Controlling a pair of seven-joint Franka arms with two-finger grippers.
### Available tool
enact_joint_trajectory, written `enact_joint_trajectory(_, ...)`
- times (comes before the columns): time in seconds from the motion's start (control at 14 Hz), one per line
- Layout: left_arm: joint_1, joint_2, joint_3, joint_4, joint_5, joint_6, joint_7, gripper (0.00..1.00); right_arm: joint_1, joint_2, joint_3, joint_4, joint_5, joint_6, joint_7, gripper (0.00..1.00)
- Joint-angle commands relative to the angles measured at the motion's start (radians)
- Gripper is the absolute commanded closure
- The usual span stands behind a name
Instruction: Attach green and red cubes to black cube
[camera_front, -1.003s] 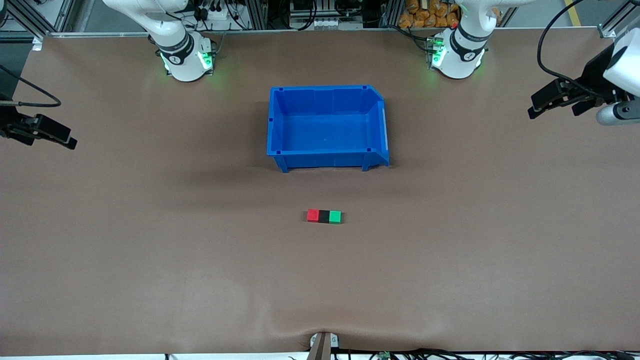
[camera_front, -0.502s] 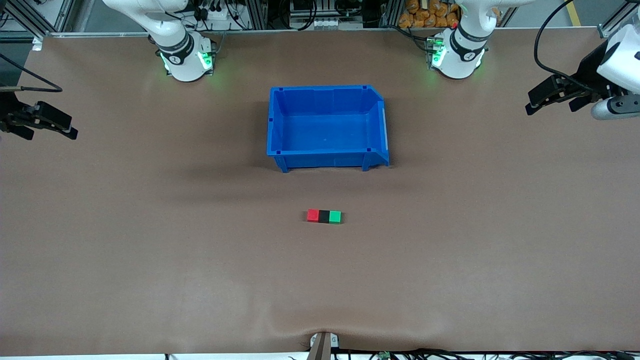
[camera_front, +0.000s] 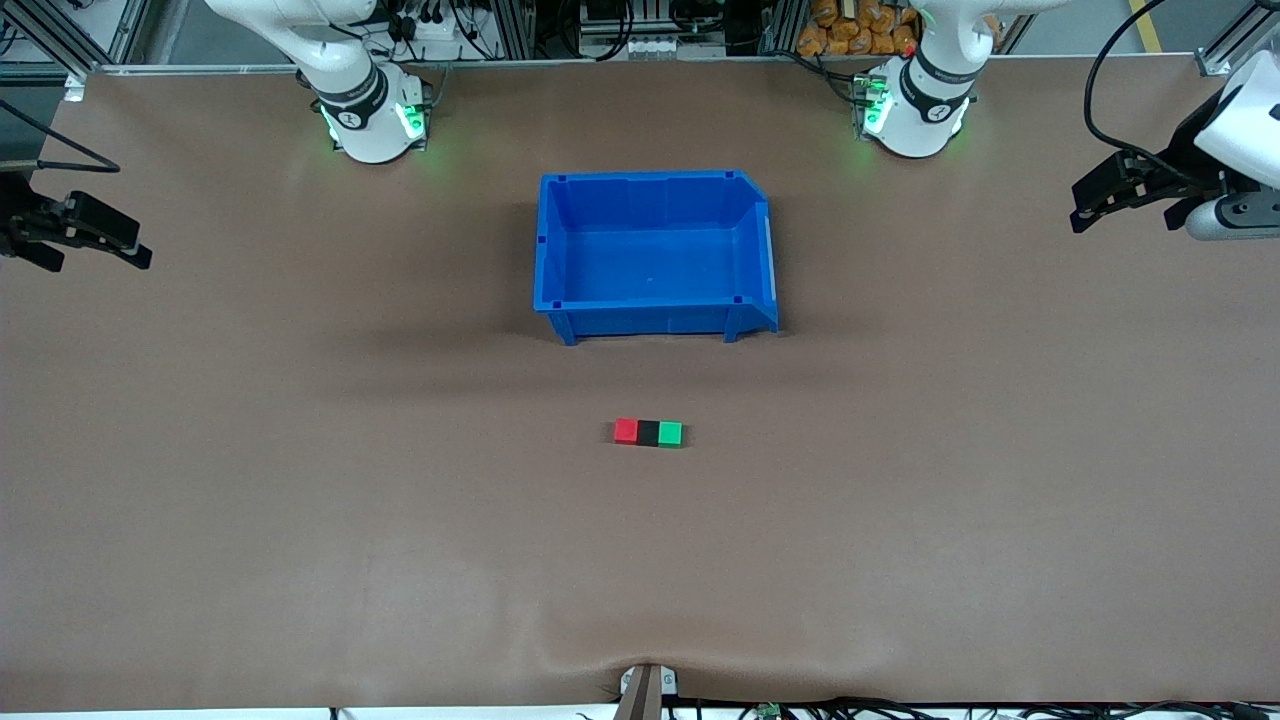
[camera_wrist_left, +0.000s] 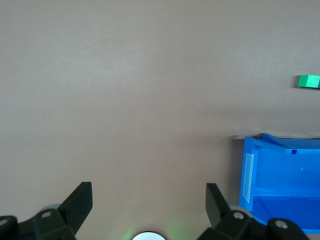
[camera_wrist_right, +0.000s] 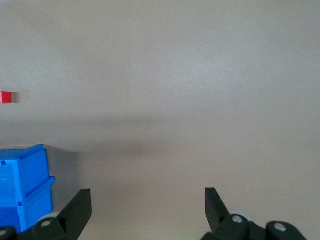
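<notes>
The red cube (camera_front: 626, 431), black cube (camera_front: 648, 432) and green cube (camera_front: 670, 433) lie in one touching row on the table, black in the middle, nearer to the front camera than the blue bin. My left gripper (camera_front: 1118, 220) hangs open and empty over the left arm's end of the table, far from the row. My right gripper (camera_front: 100, 262) hangs open and empty over the right arm's end. The left wrist view shows the open left gripper (camera_wrist_left: 148, 192) over bare table, with the green cube (camera_wrist_left: 309, 81) far off. The right wrist view shows the open right gripper (camera_wrist_right: 148, 197) and the red cube (camera_wrist_right: 5, 97) at its edge.
A blue bin (camera_front: 640, 176) with nothing in it stands mid-table between the two arm bases and the cube row. Its corner shows in both wrist views, as the bin (camera_wrist_left: 248, 177) and the bin (camera_wrist_right: 30, 175). Brown table surface spreads all round the cubes.
Both grippers have drifted a little outward and toward the robots' side of the table, staying open. The three cubes have not moved.
</notes>
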Motion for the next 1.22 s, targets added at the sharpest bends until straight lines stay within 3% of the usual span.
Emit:
enact_joint_trajectory(0.0, 0.003, 0.033, -0.008, 0.044, 0.017, 0.002, 0.020, 0.00, -0.014, -0.038, 0.006, -0.043, -0.010, 0.012, -0.016, 0.00)
enact_joint_trajectory(0.29, 0.009, 0.079, -0.005, 0.065, 0.007, 0.039, 0.018, 0.00, -0.014, -0.034, 0.006, -0.041, -0.013, 0.014, -0.016, 0.00)
enact_joint_trajectory(1.15, 0.009, 0.078, -0.004, 0.067, 0.015, 0.035, 0.017, 0.00, -0.008, -0.037, 0.007, -0.038, -0.013, 0.026, -0.010, 0.00)
